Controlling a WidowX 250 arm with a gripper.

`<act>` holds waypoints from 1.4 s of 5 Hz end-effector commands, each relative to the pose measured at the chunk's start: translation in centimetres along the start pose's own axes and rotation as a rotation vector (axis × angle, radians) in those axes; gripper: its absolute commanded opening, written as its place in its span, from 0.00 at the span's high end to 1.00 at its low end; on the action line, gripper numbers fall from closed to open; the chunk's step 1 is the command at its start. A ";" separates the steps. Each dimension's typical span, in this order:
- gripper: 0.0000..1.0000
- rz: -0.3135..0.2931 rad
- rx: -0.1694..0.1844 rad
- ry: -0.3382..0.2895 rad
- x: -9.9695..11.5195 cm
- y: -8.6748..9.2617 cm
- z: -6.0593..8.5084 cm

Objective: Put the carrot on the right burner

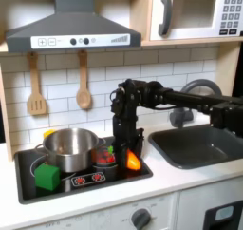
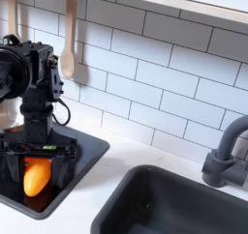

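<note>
The small glossy orange plastic carrot point(image 1: 133, 161) point(image 2: 35, 176) sits pinched between the fingers of the black gripper point(image 1: 131, 159) point(image 2: 37, 170), on the black stovetop point(image 1: 138, 170) point(image 2: 92, 146) near its front corner at the first exterior view's right, with bare white worktop point(image 1: 180, 177) point(image 2: 111, 175) between that edge and the dark grey sink point(image 1: 199, 143) point(image 2: 179, 204). The first exterior view takes in the steel pot point(image 1: 68, 148) and green cube point(image 1: 46, 176) toward the stovetop's opposite end, well apart from the carrot. In the second exterior view the carrot rests close to the front edge.
</note>
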State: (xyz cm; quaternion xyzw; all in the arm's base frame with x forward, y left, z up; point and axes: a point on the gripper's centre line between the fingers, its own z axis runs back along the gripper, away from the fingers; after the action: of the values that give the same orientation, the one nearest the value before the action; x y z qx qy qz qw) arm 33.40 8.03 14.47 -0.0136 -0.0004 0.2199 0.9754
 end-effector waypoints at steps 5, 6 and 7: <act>1.00 -0.031 -0.042 0.032 -0.4 -0.6 0.7; 1.00 -0.036 -0.066 0.030 -0.3 -0.6 1.1; 1.00 -0.052 -0.062 0.032 -0.4 -1.0 0.9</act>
State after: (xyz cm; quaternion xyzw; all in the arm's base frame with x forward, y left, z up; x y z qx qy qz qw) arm 33.56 6.98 15.52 -0.0491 0.0054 0.1926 0.9800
